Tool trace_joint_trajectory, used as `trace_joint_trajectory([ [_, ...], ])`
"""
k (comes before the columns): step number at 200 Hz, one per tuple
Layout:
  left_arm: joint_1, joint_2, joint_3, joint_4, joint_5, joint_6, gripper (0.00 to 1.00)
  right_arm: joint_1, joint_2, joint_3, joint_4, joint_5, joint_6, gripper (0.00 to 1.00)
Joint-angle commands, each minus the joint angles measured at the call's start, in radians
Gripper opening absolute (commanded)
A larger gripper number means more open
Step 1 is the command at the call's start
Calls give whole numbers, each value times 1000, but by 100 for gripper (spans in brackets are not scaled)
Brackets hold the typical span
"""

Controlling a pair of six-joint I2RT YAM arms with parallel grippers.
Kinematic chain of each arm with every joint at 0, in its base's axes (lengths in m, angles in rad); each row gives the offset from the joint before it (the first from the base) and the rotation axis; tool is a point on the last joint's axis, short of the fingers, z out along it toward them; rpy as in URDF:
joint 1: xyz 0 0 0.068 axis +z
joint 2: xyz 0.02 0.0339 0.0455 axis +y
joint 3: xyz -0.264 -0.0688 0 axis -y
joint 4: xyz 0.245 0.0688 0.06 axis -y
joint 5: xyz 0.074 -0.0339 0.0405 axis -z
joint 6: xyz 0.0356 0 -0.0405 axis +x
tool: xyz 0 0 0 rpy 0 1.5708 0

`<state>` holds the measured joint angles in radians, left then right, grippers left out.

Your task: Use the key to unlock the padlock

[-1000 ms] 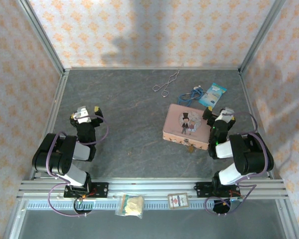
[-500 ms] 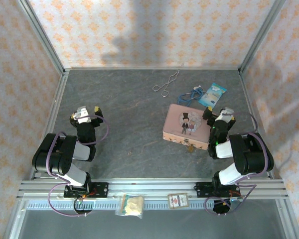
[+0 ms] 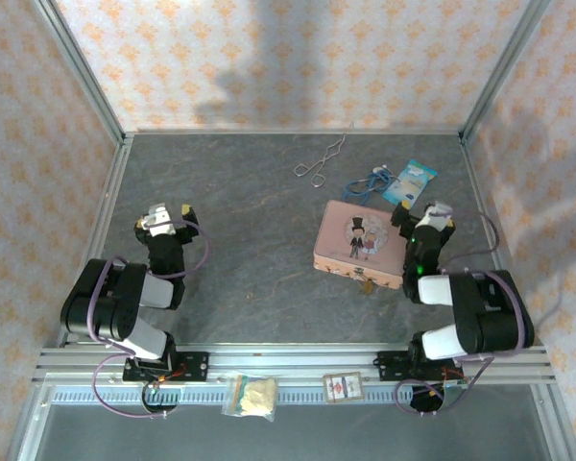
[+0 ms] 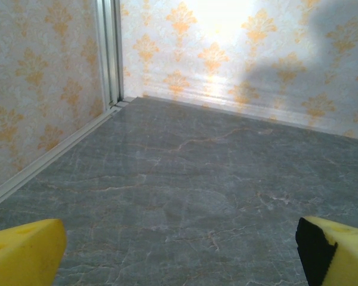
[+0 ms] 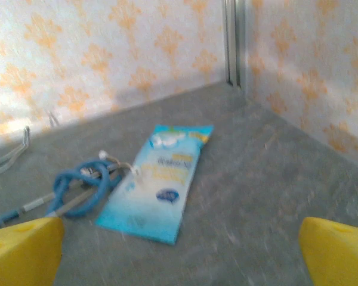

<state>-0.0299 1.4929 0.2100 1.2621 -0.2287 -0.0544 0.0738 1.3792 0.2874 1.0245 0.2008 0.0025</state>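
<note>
The tiny brass padlock (image 3: 367, 285) hangs at the near edge of a pink tin (image 3: 358, 242) on the right of the table. I cannot make out the key; a blue cord (image 3: 368, 182) with small silver metal pieces lies behind the tin. My right gripper (image 3: 422, 211) stands open just right of the tin, its yellow fingers (image 5: 24, 250) wide apart and nothing between them. In the right wrist view the right gripper (image 5: 179, 259) faces a light-blue packet (image 5: 77, 182). My left gripper (image 3: 169, 211) is open over bare table at the left, and the left gripper (image 4: 179, 256) holds nothing.
A light-blue packet (image 3: 410, 181) lies beside the cord, in front of my right gripper (image 5: 158, 179). A pair of thin silver tongs lies near the back wall. Papered walls with metal posts close in the table. A small bag (image 3: 251, 396) and a card (image 3: 343, 386) sit on the front rail.
My right gripper is about where it was, and its wrist view is blurred. The left arm has not moved.
</note>
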Motion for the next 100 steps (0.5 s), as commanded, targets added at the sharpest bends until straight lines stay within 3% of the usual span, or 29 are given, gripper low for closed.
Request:
trace_joint_trajectory([
  [1,0,-117,84,-200,-81,-14,99,7,-115,120,-263,-23,30,100],
  [22,-10,-192,176,-414,-117,-96,99,7,-176,226,-510,-38,164,100],
  [66,-30,-219,291,-659,72,-479,99,9,-243,395,-1064,-95,392,100],
  [100,-162,-189,350,-759,166,-488,99,8,-319,393,-1306,-151,397,99],
])
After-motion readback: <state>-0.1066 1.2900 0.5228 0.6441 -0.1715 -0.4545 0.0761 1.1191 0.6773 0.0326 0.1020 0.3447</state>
